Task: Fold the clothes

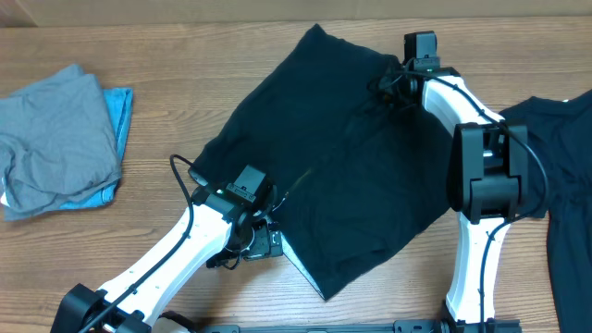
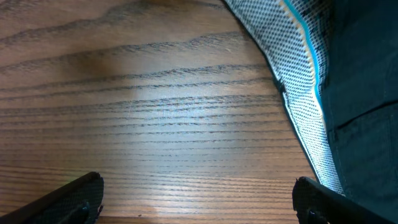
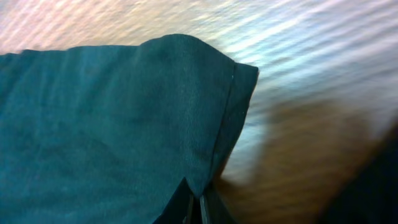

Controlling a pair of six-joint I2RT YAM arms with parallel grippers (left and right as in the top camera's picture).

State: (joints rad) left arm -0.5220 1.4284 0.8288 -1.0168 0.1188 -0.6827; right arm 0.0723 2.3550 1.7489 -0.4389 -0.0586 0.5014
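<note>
The black pants [image 1: 342, 157] lie spread out in the middle of the wooden table [image 1: 185, 55]. They are turned on a slant, with one end pointing to about 1 o'clock and the other to about 7 o'clock.

The left gripper [image 1: 266, 239] is at the edge of the pants at about 7 o'clock, low over the table. In the left wrist view its two fingers [image 2: 74, 196] stand wide apart at the bottom corners, with only bare wood between them, so it holds nothing. Just at 3 o'clock of this gap, the edge of the pants is turned over and shows a white mesh lining [image 2: 298, 81] with a thin blue stripe.

The right gripper [image 1: 393, 83] is at the corner of the pants at about 1 o'clock. In the right wrist view its jaws are pressed together, and the hem of the dark cloth runs down into them, so it seems to pinch the edge of the pants. The cloth rises in a soft fold above the jaws.

At 9 o'clock on the table a crumpled grey piece [image 1: 55, 139] lies on top of a light-blue piece [image 1: 118, 106]. At 3 o'clock another black garment [image 1: 564, 176] lies partly out of view, well apart from the grey pile.
</note>
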